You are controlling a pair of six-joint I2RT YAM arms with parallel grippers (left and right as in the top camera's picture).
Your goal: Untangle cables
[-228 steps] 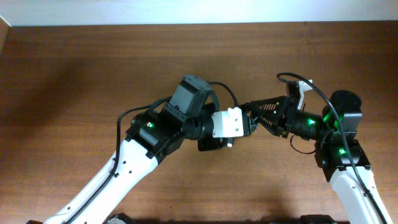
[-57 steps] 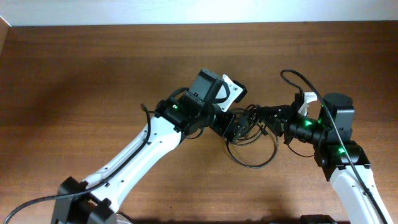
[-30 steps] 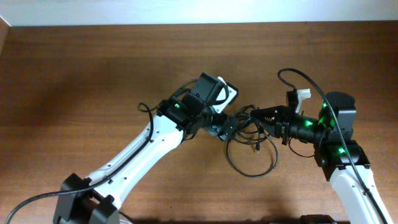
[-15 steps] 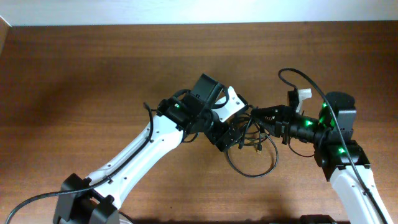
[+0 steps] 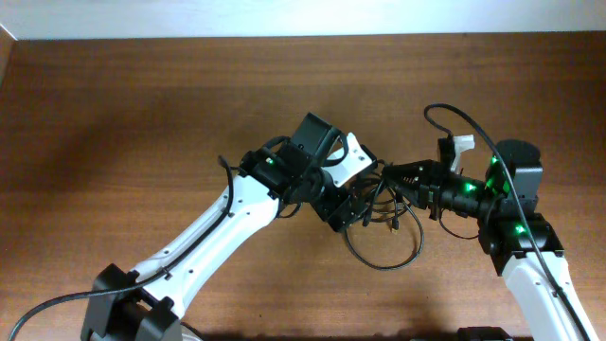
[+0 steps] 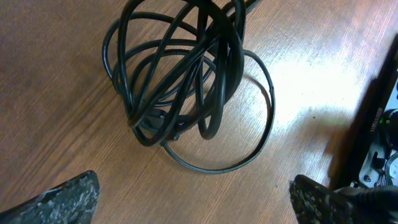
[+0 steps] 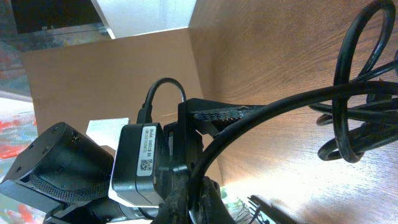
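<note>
The cables (image 5: 386,210) are a tangle of thin black cords at mid-table, with one wide loop lying flat on the wood toward the front. My right gripper (image 5: 388,175) is shut on one strand and holds the bundle up by it. In the right wrist view that cable (image 7: 280,106) runs from between the shut fingers (image 7: 208,196) up to the hanging coils (image 7: 354,124). My left gripper (image 5: 352,210) hovers open just left of the bundle. In the left wrist view the bundle (image 6: 180,81) lies ahead of its spread fingertips (image 6: 68,199), with only bare wood between them.
The wooden table (image 5: 142,123) spreads wide to the left and back. The left arm's wrist housing (image 7: 149,162) sits very close to my right gripper. Thicker black wires (image 5: 454,118) arc over the right arm.
Over the last second my left gripper swung down and to the right, closer over the bundle, staying open. The right gripper has kept still with its strand.
</note>
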